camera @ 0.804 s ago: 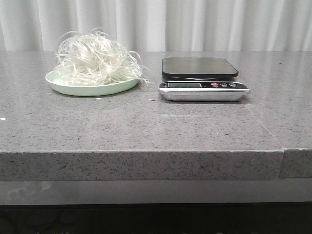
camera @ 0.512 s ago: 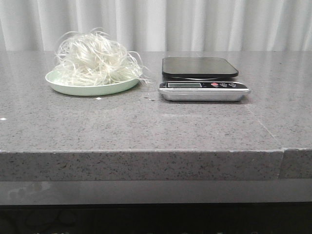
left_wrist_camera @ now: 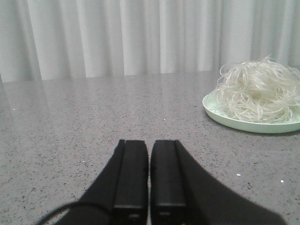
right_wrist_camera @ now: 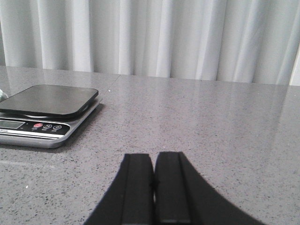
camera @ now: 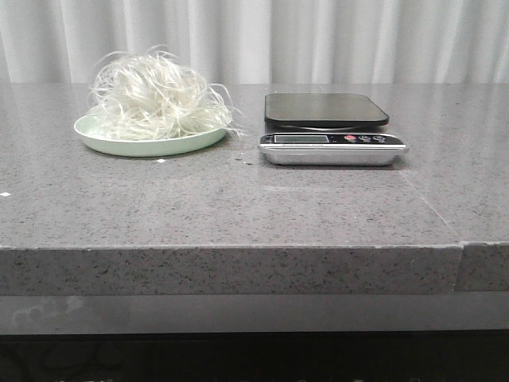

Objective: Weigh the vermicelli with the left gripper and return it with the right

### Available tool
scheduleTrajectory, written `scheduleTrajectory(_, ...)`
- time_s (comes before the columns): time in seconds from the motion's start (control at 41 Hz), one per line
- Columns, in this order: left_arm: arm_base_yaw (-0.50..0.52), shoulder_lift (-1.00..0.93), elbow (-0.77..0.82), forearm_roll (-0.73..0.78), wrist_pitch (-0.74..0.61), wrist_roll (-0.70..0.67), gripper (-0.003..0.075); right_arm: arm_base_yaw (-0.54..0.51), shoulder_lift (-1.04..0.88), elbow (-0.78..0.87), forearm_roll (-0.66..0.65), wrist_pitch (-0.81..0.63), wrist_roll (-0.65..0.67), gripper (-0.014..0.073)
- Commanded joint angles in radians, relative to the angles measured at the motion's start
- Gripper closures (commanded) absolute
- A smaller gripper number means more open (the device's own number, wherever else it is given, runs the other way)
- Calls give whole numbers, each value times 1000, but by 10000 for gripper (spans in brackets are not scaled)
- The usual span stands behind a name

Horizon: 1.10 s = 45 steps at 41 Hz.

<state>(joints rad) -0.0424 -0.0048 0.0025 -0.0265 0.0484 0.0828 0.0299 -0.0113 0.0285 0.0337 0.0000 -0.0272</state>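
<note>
The vermicelli (camera: pixel 153 97) is a fluffy whitish nest heaped on a pale green plate (camera: pixel 151 145) at the table's back left. It also shows in the left wrist view (left_wrist_camera: pixel 258 91), on the plate (left_wrist_camera: pixel 243 124). A kitchen scale (camera: pixel 330 127) with a black platform, bare on top, stands to the right of the plate; it shows in the right wrist view too (right_wrist_camera: pixel 47 108). My left gripper (left_wrist_camera: pixel 149 143) is shut and empty, low over the table, well short of the plate. My right gripper (right_wrist_camera: pixel 153 155) is shut and empty, to the right of the scale. Neither gripper shows in the front view.
The grey speckled stone table (camera: pixel 254 207) has a front edge near the camera and a seam at the right (camera: pixel 462 255). White curtains (camera: pixel 254 40) hang behind the table.
</note>
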Motion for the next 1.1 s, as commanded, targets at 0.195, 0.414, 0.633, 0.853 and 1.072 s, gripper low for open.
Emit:
scheduleTrajectory(0.195, 1, -19, -40, -33, -183, -10, 578, -4, -15, -72, -10, -109, -6, 435)
scheduleTrajectory(0.414, 1, -6, -217, -33, -162, -10, 578, -4, 7, -271, -10, 80, -6, 435)
scheduleTrajectory(0.633, 1, 95, -467, -33, 5, -10, 578, -4, 121, -505, -10, 271, -6, 435)
scheduleTrajectory(0.853, 1, 271, -723, -33, 181, -10, 578, -4, 291, -731, -10, 437, -6, 435)
scheduleTrajectory(1.072, 1, 431, -852, -33, 294, -10, 578, -4, 459, -856, -10, 570, -6, 435)
